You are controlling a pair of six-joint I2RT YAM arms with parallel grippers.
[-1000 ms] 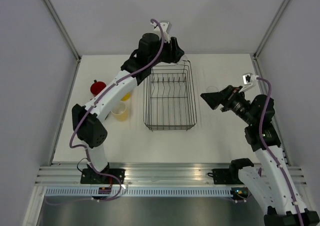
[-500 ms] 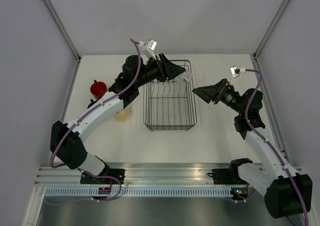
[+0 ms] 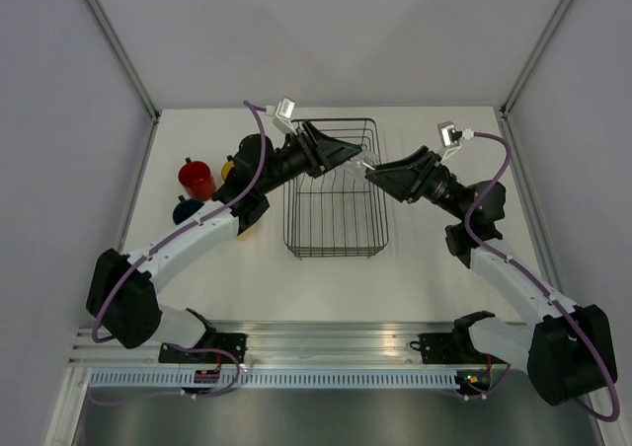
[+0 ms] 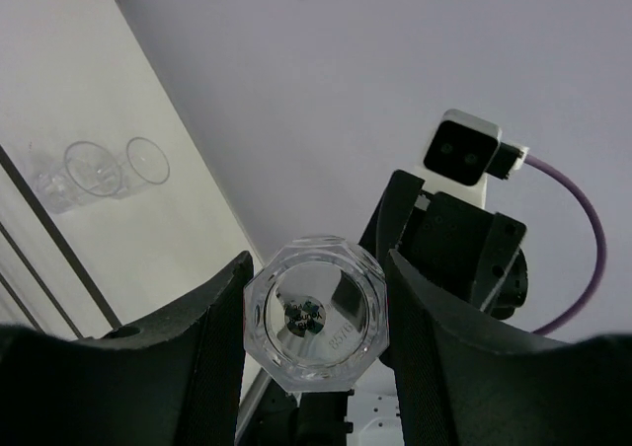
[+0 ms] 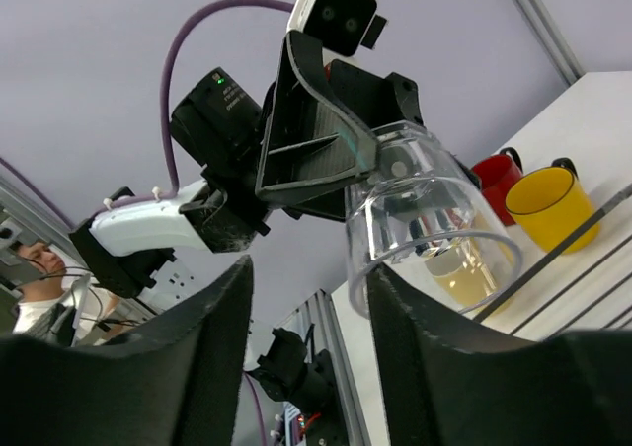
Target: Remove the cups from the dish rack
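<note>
A clear glass tumbler (image 4: pixel 316 308) is held sideways in the air, with my left gripper (image 4: pixel 316 316) shut on its base end above the dish rack (image 3: pixel 336 252). In the top view the tumbler (image 3: pixel 367 165) hangs between the two grippers. My right gripper (image 5: pixel 308 278) faces the tumbler's open rim (image 5: pixel 434 239). It is open, and the rim's near edge sits right at one finger (image 5: pixel 415 357). Red (image 3: pixel 197 180), orange-yellow (image 3: pixel 229 170) and dark blue (image 3: pixel 185 210) mugs stand on the table left of the rack.
Two more clear tumblers (image 4: pixel 94 167) stand on the table to the right of the rack. The wire rack looks bare inside apart from its tines. A pale cream-yellow mug (image 5: pixel 464 268) shows through the held glass. Frame posts stand at the table's back corners.
My left arm carried the tumbler from the rack's far end towards its middle. My right arm swung left to meet it, and its jaws narrowed.
</note>
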